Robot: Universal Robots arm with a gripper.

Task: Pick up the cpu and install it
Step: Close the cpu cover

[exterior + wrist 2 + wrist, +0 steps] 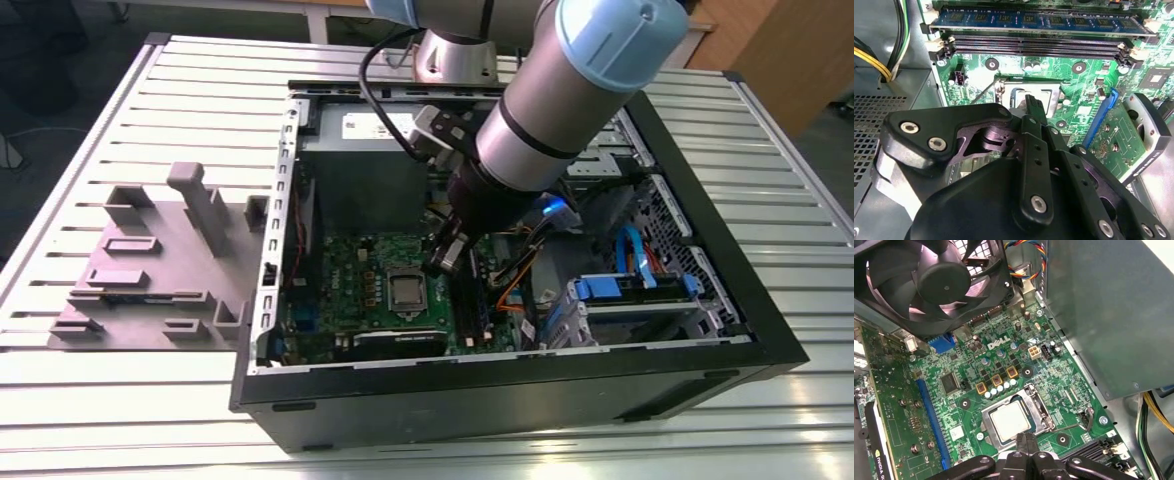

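The cpu lies flat in the motherboard's socket, silvery-grey top up, with the shiny metal frame around it. It also shows as a small pale square in the exterior view and behind the fingers in the second wrist view. My gripper hangs inside the open computer case, just above the socket's edge nearest the memory slots. Its two black fingers are pressed together with nothing between them. In the exterior view the gripper sits slightly to the right of the socket.
The black case rests on a slatted white table, with a grey fixture block to the exterior view's left. Around the socket are memory sticks, a black fan, a grey power supply and an upright card.
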